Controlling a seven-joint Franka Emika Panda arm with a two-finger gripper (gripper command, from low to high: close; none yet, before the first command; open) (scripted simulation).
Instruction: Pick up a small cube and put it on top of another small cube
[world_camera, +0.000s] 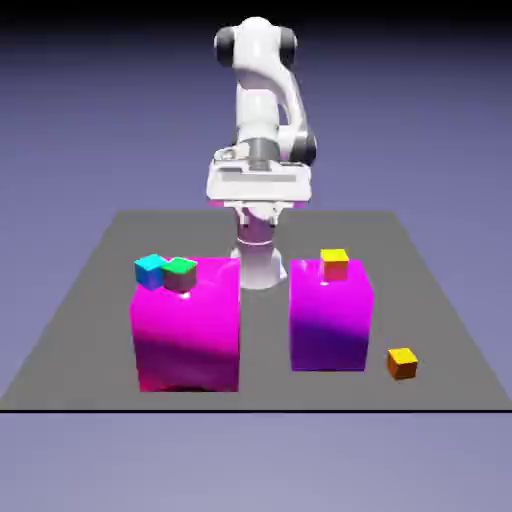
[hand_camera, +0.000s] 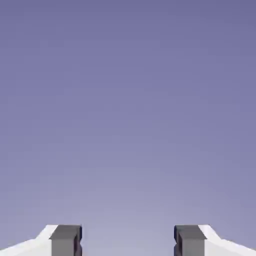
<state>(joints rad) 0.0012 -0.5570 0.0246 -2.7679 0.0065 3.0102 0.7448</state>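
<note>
The small cube (world_camera: 402, 362), orange with an amber top, lies on the grey table (world_camera: 90, 320) near the front of the exterior view's right. Another small cube (world_camera: 334, 263), bright yellow, rests on top of the right magenta block (world_camera: 330, 325). My gripper (world_camera: 258, 213) hangs high near the robot's base, well behind both cubes and far from each. The hand view shows only the blue-violet backdrop, with the gripper (hand_camera: 128, 242) open and nothing between its grey fingertips (hand_camera: 66, 241).
A larger magenta block (world_camera: 187, 330) stands on the exterior view's left, carrying a cyan cube (world_camera: 150, 270) and a green cube (world_camera: 180, 273) side by side at its far edge. A narrow gap separates the two magenta blocks.
</note>
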